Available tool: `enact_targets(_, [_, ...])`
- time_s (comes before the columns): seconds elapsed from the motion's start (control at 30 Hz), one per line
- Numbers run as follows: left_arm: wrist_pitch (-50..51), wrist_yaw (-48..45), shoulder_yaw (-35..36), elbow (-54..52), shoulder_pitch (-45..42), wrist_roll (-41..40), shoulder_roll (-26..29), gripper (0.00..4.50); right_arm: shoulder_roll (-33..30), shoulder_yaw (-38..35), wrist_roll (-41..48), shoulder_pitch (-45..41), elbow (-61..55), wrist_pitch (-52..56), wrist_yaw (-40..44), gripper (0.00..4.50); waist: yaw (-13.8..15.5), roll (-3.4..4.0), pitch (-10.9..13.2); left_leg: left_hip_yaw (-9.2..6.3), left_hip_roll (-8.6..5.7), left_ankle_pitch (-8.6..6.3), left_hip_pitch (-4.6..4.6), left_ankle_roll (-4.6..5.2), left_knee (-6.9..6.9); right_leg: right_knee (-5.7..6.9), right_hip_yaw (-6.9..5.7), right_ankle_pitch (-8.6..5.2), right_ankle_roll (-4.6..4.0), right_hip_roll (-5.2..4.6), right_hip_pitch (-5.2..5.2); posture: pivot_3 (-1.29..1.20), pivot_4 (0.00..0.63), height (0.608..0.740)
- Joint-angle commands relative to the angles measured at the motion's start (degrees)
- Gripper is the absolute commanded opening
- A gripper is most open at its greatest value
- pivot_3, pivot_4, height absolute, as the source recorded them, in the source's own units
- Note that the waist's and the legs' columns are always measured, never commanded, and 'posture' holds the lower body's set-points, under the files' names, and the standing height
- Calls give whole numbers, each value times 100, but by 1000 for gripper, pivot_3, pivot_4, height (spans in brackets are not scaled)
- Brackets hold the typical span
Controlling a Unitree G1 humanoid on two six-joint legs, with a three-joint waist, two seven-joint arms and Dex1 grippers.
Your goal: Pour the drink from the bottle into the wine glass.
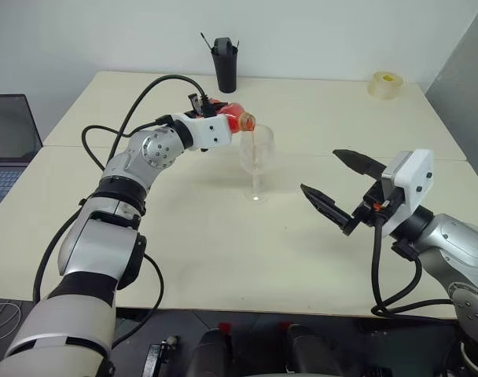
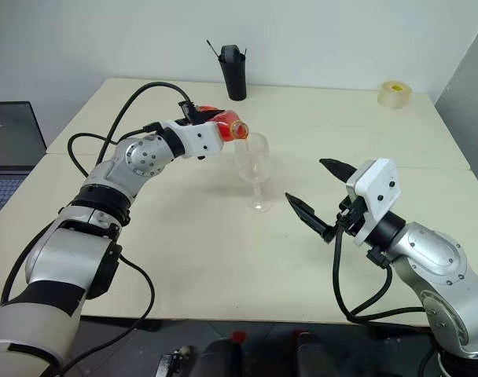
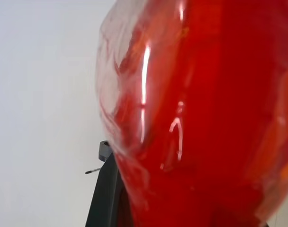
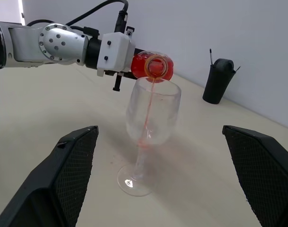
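While the left gripper grips the bottle tight, the pour is under way: a thin red stream of drink falls from the open mouth into the glass, which stands mid-table and holds very little so far. The bottle hangs at the glass's far-left rim, lying near level, its long axis running left to right and the mouth aimed right and slightly down over the bowl. Next, I judge, it needs a slow further tilt with the mouth kept over the rim. The right gripper waits wide open and empty, near right of the glass.
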Motion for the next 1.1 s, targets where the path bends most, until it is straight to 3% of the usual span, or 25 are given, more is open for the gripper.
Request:
enact_targets(0.03, [-92,197,-12,-242,-323,38,108,791,-41,-67,52,-37,-219,-28,-29,4500,0,0,0,0,0,0,0,0,0,0,0,0,0,0,0,0,150,740])
enact_targets(1.1, [-218,779,-342,-135,-617,551,314,791,-72,10,-139,31,-138,-81,16,4500,0,0,0,1,-1,5,0,-8,0,1,-1,0,0,-1,0,0,150,740])
